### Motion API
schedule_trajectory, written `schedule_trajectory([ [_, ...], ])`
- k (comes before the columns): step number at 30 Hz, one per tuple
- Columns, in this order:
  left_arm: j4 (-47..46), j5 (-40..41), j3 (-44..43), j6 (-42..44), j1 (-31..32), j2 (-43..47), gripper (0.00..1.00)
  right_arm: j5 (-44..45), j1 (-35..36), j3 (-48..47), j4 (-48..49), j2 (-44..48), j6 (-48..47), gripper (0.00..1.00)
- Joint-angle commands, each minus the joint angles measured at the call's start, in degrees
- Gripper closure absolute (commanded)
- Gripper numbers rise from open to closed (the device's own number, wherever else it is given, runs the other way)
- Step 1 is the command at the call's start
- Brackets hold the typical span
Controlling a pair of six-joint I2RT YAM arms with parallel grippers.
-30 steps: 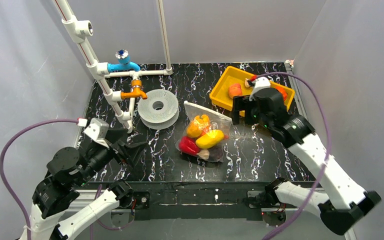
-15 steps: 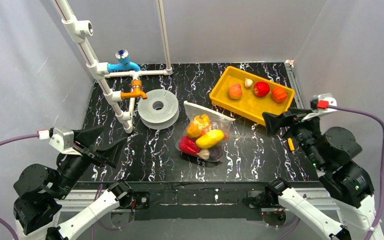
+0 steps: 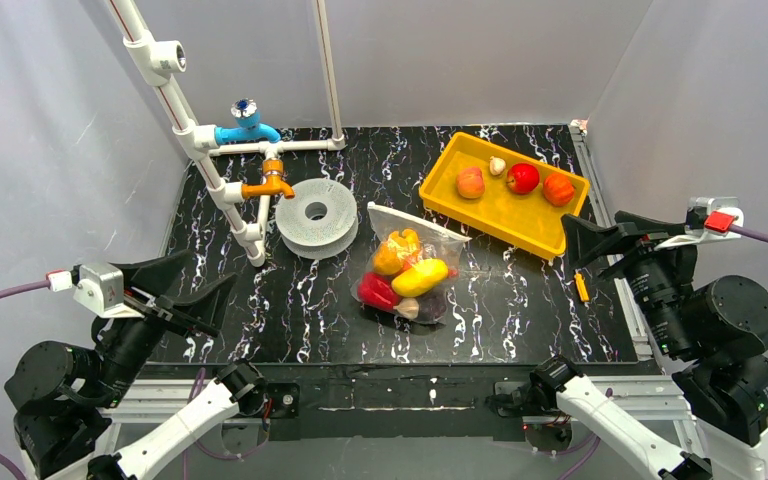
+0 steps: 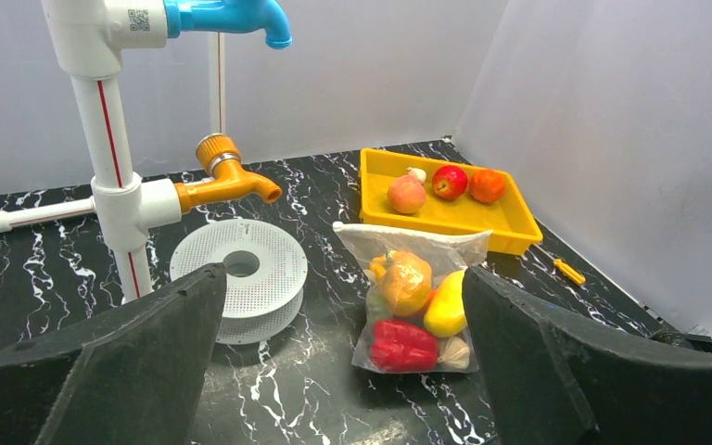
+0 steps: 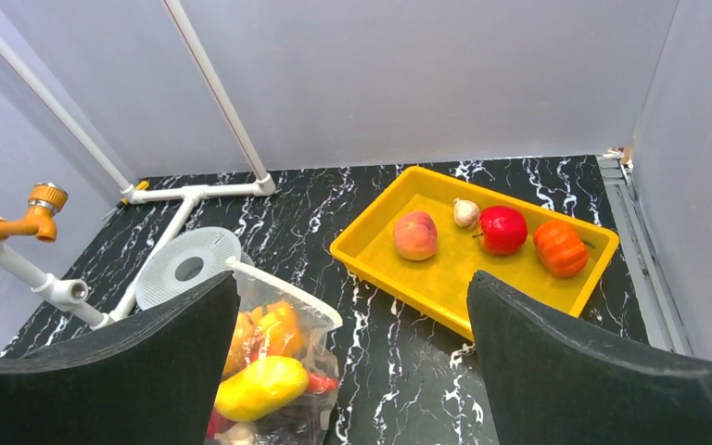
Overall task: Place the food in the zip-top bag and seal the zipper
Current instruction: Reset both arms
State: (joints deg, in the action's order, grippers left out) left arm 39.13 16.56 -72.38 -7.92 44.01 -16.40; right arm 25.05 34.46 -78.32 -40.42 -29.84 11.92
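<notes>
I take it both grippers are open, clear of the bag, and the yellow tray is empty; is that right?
Not quite: the yellow tray is not empty. The right wrist view shows a peach, garlic, apple and orange fruit in it. The left gripper and right gripper are open, clear of the bag.

Table (image 3: 320, 300): black marble-look top, smooth, slight sheen. Zip-top bag (image 4: 408, 243): clear thin plastic, creased, shiny. Food (image 3: 420, 277) inside it and the apple (image 3: 523, 178) — glossy moulded plastic. Tray (image 3: 505, 212): smooth yellow plastic. Spool (image 3: 295, 225): matt grey, perforated. Pipes (image 4: 102, 102): glossy white plastic. My left fingers (image 4: 139, 362) and right fingers (image 5: 102, 371) — matt black, finely grained.
</notes>
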Motion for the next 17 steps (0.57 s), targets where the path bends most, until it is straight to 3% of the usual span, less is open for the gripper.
schedule_trajectory([
  [1,-0.23,0.67,-1.21,0.2,0.2,-0.24,0.02,1.52,-0.16,-1.03,0.71,-0.47,0.91,0.02],
  [17,0.64,1.53,-1.06,-0.08,0.23,-0.79,0.02,-0.79,-0.14,0.45,2.91,0.07,-1.22,0.02],
])
